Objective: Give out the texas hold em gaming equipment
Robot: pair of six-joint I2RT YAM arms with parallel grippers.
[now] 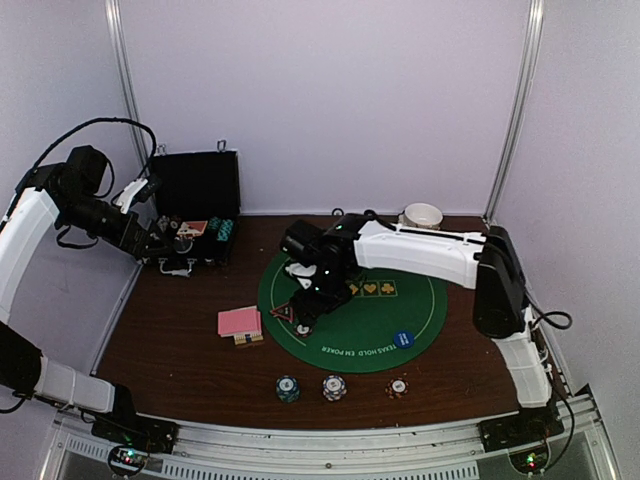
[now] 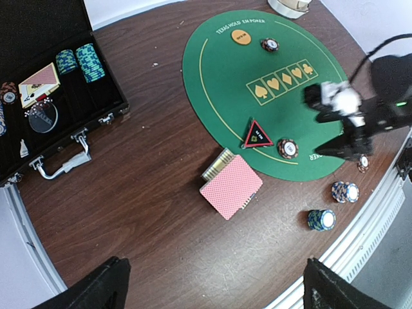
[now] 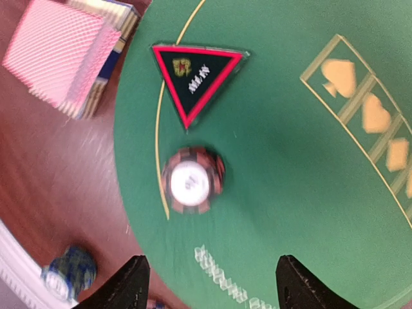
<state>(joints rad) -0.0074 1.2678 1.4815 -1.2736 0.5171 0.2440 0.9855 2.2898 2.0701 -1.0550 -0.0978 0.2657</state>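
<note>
Your right gripper [image 3: 212, 293] hangs over the green mat [image 3: 290, 193] with its fingers well apart, gripping nothing. Just ahead of them lies a poker chip [image 3: 192, 180] — white-centred, with a rust-and-dark striped rim — on the mat's gold line near the edge. The red-black triangle marker [image 3: 196, 74] points at it from just beside. Your left gripper [image 2: 215, 290] is spread wide and empty, above the brown table [image 2: 148, 212].

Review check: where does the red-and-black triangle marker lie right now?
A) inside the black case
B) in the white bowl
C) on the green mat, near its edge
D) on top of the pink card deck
C: the triangle marker lies flat on the green mat, just inside its edge, beside a chip.
</note>
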